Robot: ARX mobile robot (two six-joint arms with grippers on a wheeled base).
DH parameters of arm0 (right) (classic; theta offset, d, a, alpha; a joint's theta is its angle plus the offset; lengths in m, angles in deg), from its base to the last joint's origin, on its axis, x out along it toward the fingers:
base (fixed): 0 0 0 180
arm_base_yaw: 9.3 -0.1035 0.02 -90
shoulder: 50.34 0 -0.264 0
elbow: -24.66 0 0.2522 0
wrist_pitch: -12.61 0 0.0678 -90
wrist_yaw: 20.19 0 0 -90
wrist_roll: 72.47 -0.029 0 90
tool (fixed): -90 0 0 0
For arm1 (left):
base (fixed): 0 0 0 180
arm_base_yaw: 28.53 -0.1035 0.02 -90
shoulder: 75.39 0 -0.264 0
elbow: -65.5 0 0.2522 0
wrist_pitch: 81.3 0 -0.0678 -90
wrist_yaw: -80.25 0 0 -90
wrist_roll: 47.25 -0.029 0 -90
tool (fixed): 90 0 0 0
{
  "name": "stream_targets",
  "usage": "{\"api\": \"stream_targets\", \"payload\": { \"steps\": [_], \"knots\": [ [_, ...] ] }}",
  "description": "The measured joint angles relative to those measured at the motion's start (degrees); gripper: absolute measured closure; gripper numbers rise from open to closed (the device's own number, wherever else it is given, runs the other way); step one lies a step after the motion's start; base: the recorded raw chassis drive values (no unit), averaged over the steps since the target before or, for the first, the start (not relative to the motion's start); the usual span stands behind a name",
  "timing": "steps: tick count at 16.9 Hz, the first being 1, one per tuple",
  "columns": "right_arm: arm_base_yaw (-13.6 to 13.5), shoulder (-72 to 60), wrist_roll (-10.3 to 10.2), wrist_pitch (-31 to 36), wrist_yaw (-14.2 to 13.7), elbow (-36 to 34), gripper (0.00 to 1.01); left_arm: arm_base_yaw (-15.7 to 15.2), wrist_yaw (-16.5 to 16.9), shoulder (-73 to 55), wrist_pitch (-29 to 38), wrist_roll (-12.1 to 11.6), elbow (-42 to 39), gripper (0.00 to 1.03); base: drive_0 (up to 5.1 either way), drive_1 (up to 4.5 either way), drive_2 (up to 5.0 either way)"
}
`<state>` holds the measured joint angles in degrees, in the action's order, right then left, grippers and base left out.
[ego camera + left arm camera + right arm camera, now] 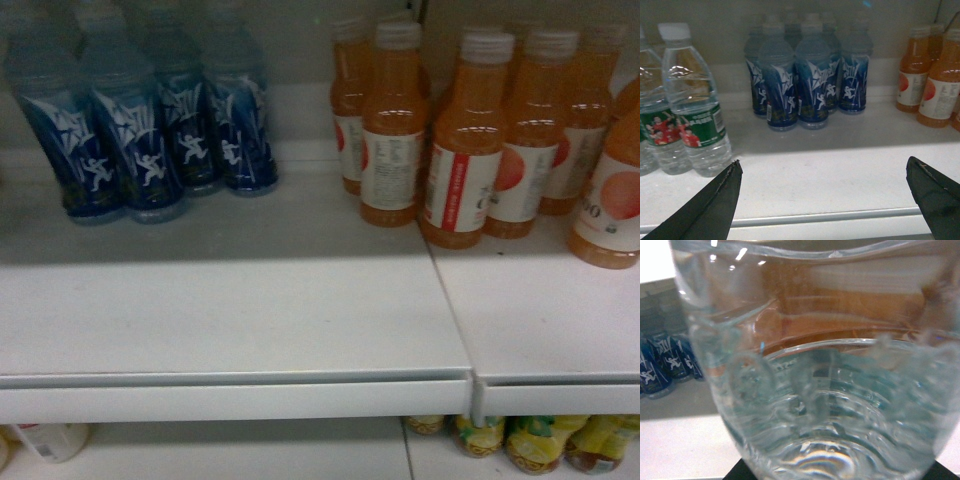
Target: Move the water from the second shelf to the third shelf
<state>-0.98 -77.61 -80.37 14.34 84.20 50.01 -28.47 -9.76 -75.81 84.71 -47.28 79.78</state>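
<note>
Clear water bottle (820, 390) | fills right-wrist view | against right tool

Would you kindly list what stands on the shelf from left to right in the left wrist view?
Water bottles with green labels → dark-blue sports-drink bottles → orange juice bottles.

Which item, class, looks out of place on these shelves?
Nothing on the shelf looks spilled or askew: blue sports-drink bottles and orange juice bottles stand upright. The only oddity is a clear water bottle filling the right wrist view.
</note>
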Motion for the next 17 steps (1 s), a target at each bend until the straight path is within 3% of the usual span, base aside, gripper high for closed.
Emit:
{"api": "stream_targets", "payload": {
  "steps": [17],
  "knots": [
    [0.0, 0.0, 0.0, 0.2, 0.2, 0.0, 0.61, 0.0, 0.0, 0.0, 0.1, 0.0, 0.0, 0.05, 0.0, 0.00, 0.0]
  ]
}}
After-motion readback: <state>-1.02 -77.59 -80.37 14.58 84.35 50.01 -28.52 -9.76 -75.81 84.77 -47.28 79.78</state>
